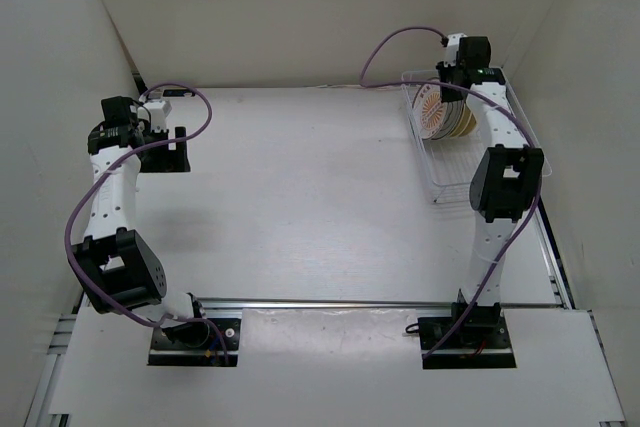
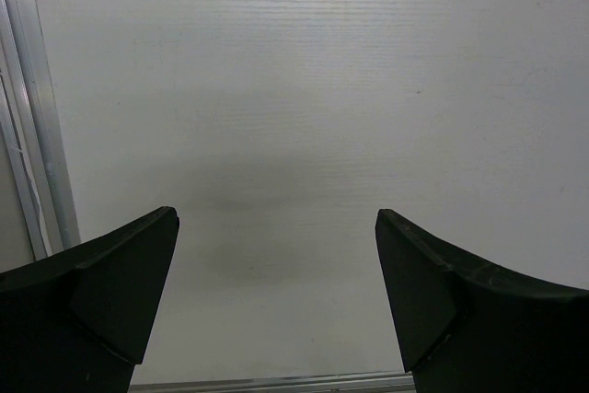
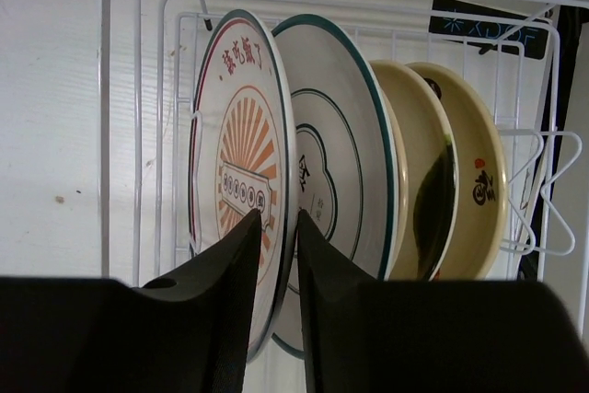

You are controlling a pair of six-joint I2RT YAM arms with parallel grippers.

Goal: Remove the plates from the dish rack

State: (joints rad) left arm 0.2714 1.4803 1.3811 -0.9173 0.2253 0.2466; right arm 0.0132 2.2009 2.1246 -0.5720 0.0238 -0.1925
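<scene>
Four plates are standing on edge in the rack (image 3: pixel 140 135), packed side by side. The sunburst plate (image 3: pixel 241 163) is sitting at the rack's left side, then the ringed plate (image 3: pixel 336 163), then two tan plates (image 3: pixel 419 172). The right fingers (image 3: pixel 230 301) are clamping the sunburst plate's upper rim. The left fingers (image 2: pixel 120 273) are hovering spread apart over the bench (image 2: pixel 294 62), well left of the rack.

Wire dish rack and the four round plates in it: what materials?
White wire dish rack: thin rods, probably coated metal, smooth white finish. Orange sunburst plate and dark-ringed white plate: glazed ceramic or melamine, can't tell; printed, soft sheen. Two tan-yellow plates: same guess, glossier, dark reflections on them.
</scene>
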